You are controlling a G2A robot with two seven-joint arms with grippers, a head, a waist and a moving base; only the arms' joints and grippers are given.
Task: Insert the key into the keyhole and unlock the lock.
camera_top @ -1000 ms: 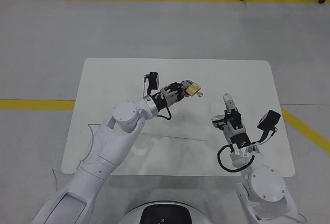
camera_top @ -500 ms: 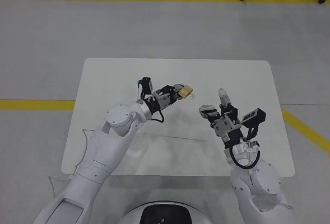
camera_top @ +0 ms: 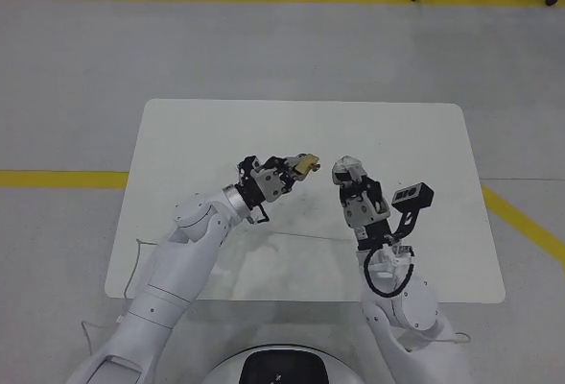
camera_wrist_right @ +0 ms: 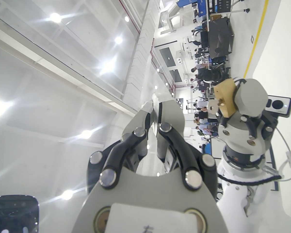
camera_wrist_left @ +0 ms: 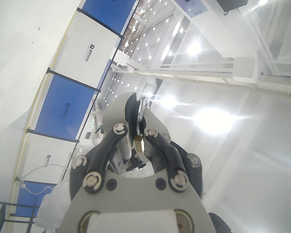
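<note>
White table (camera_top: 215,134) lies below. Brass padlock (camera_top: 308,163) is held clear of it, clamped in the left gripper (camera_wrist_left: 139,112), long axis pointing roughly toward the right gripper (camera_top: 344,173), just beside it. Right gripper holds nothing.

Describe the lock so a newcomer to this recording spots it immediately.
Look over the middle of the white table. The left gripper hangs there, shut on the padlock. It is the only brass-coloured thing among grey and white parts.
</note>
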